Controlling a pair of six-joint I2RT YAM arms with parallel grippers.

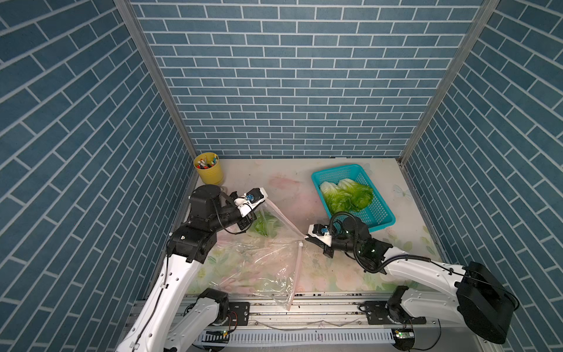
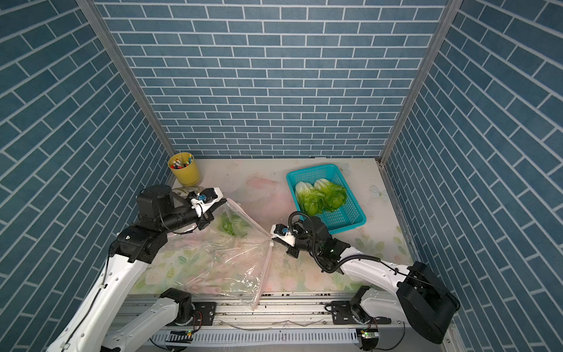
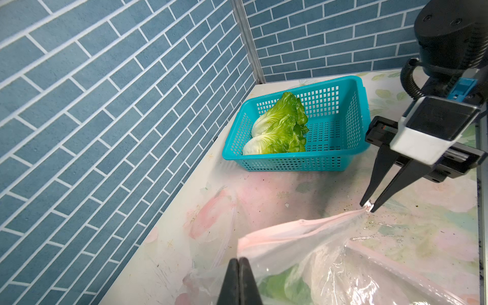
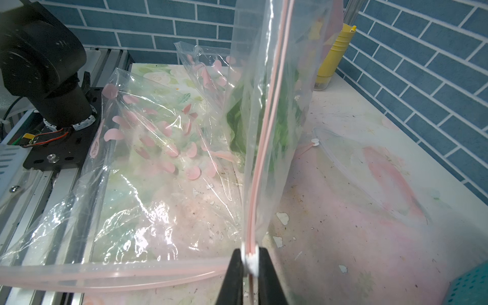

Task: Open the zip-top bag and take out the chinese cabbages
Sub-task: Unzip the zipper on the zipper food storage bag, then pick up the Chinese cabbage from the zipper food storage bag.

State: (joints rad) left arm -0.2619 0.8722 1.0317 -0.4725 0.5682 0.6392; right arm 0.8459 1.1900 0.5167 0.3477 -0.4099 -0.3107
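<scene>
The clear zip-top bag [image 1: 259, 262] with a pink zip strip lies across the middle of the table, and its zip edge is lifted and stretched between my two grippers. My left gripper [image 1: 265, 199] [image 3: 239, 260] is shut on the bag's far corner. My right gripper [image 1: 305, 237] [image 4: 250, 260] is shut on the white slider [image 4: 250, 261] of the zip. One of the chinese cabbages [image 1: 264, 225] [image 3: 285, 287] shows green through the plastic, inside the bag. Two more cabbages [image 1: 347, 195] [image 3: 280, 132] lie side by side in the teal basket [image 1: 335, 169].
A yellow cup [image 1: 209, 169] of pens stands in the far left corner. Blue brick walls close in three sides. A metal rail [image 1: 304, 307] runs along the front edge, and the bag's near end hangs over it. A small white knob [image 4: 314, 142] sits on a pink zip strip by my right gripper's tips.
</scene>
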